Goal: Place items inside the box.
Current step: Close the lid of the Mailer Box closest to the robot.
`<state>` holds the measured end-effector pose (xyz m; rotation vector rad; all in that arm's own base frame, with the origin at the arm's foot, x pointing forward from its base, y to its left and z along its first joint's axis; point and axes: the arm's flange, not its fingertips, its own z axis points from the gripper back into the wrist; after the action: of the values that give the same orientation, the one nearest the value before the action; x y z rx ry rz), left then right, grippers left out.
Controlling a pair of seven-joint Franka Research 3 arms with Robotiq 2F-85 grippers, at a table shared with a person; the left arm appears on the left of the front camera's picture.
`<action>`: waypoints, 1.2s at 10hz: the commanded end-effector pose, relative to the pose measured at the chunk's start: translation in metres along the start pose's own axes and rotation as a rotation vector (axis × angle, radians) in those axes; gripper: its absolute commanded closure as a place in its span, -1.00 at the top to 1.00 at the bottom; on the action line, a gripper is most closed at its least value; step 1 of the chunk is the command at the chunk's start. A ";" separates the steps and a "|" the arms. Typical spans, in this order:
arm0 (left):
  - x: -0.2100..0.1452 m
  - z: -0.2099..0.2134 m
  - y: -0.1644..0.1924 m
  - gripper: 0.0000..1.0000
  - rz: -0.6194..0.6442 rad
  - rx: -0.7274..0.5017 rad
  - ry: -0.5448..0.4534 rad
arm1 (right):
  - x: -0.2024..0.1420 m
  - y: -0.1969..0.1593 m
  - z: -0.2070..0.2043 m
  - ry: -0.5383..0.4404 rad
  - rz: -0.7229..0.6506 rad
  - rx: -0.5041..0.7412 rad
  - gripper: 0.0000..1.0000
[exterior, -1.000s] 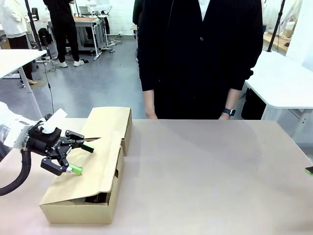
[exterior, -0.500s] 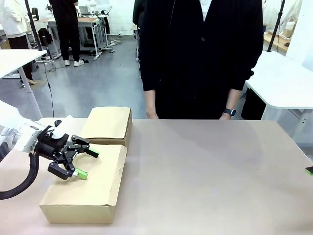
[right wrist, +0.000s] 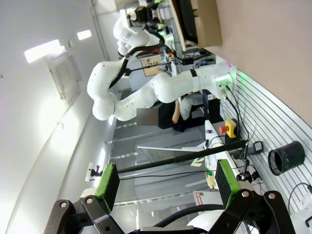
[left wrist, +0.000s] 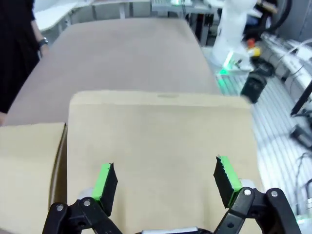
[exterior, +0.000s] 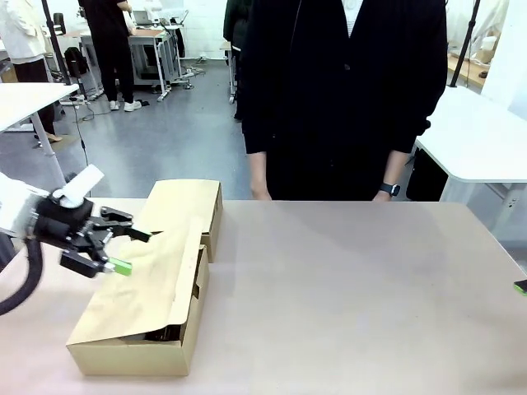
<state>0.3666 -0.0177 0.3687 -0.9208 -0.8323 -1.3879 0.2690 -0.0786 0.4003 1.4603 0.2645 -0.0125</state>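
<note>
The table is big and brown, and no loose items lie on it. The box sits near its left side. The far lid lies flat. The near lid is down but its corner sticks up a bit, and something dark peeks out under it. So I think the items are inside, and the near lid needs a last push. The left pincer is spread wide with nothing in it, just above the near lid's left edge. The right pincer is spread wide too, pointing away from the box.

A raised flap covers the box's near compartment, blocking entry.
</note>
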 end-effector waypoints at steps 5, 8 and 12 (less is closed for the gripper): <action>-0.005 0.120 -0.044 1.00 0.945 0.071 -0.499 | -0.001 0.005 0.000 -0.005 0.002 0.009 1.00; -0.054 0.162 -0.015 1.00 1.456 0.111 -0.622 | -0.001 0.005 0.000 -0.005 0.002 0.009 1.00; -0.073 0.163 -0.022 1.00 1.331 0.057 -0.455 | -0.001 0.005 0.000 -0.005 0.002 0.009 1.00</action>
<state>0.3581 0.1622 0.3562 -1.3976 -0.3528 0.0795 0.2690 -0.0786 0.4003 1.4603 0.2647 -0.0126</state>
